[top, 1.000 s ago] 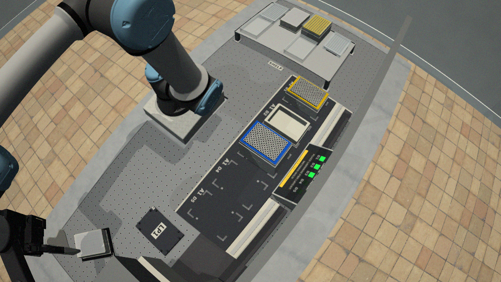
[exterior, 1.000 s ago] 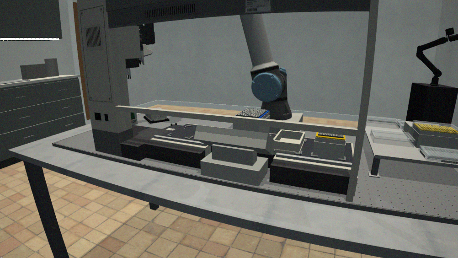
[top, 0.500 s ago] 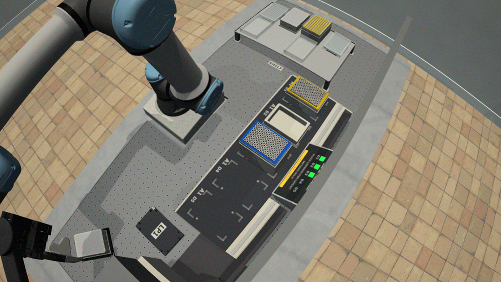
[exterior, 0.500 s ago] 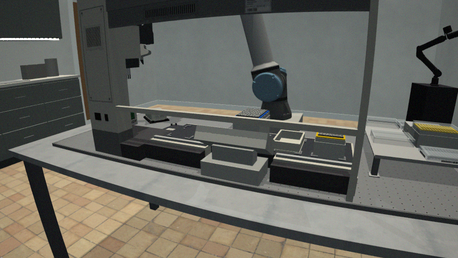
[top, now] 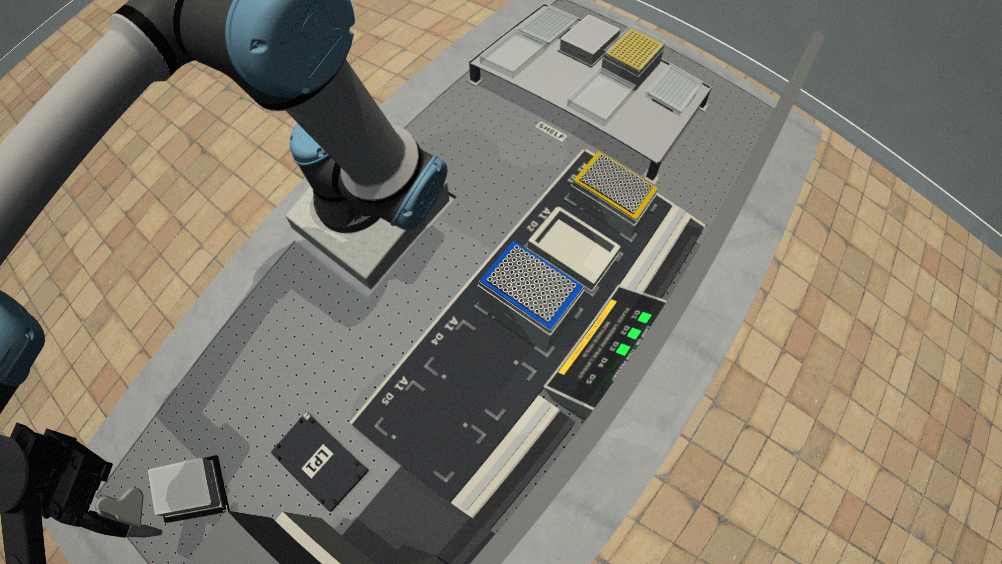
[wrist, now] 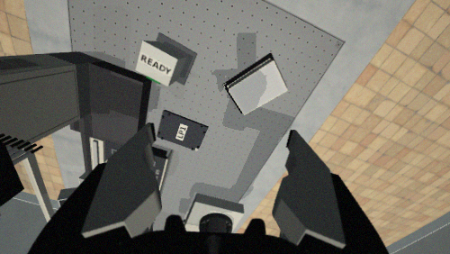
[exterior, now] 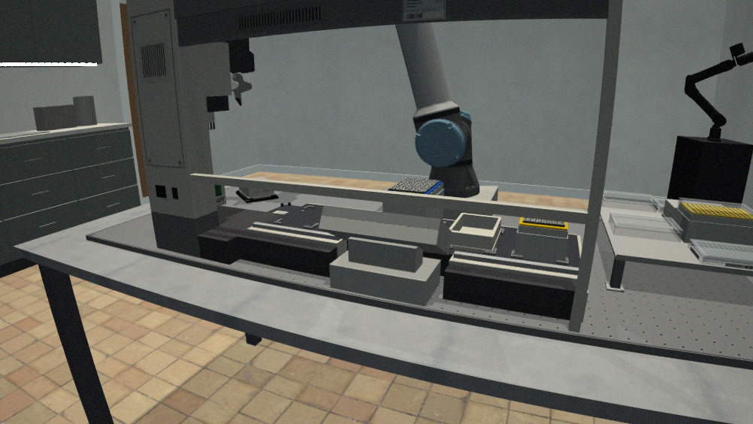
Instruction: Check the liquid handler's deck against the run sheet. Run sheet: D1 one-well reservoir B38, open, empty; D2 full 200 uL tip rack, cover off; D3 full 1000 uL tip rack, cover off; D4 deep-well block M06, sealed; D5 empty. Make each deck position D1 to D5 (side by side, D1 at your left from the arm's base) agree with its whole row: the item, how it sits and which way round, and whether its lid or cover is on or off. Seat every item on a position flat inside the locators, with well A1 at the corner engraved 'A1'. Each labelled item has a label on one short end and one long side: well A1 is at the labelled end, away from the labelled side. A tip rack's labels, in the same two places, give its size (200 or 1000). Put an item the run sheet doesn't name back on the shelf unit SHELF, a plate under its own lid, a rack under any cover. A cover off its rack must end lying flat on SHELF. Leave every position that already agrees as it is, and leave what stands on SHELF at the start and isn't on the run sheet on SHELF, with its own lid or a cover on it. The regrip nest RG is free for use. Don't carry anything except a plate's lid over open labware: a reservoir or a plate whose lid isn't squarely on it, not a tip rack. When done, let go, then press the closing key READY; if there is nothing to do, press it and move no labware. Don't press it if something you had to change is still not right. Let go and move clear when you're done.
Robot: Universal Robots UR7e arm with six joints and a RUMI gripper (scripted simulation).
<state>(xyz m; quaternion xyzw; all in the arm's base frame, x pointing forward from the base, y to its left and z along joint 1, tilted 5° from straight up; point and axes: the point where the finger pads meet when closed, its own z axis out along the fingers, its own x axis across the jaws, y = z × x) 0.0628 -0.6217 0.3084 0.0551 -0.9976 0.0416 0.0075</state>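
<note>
On the deck, a yellow-rimmed tip rack (top: 615,184) without cover sits at D1. An open white reservoir (top: 573,245) sits at D2, and a blue-rimmed tip rack (top: 531,284) without cover at D3. D4 (top: 476,350) and D5 (top: 427,427) are empty. A dark deep-well block with a silvery seal (top: 185,486) lies on the table off the deck's D5 end; it also shows in the wrist view (wrist: 256,84). My gripper (top: 115,513) is open and empty, raised beside and above the block, apart from it; its fingers show in the wrist view (wrist: 216,180).
SHELF (top: 594,68) holds clear covers, two well plates, a grey block and a yellow-topped rack (top: 633,52). A dark pad marked LP1 (wrist: 182,131) and the READY key (wrist: 157,63) lie near the block. The handler's frame and tower (exterior: 163,131) stand over the deck.
</note>
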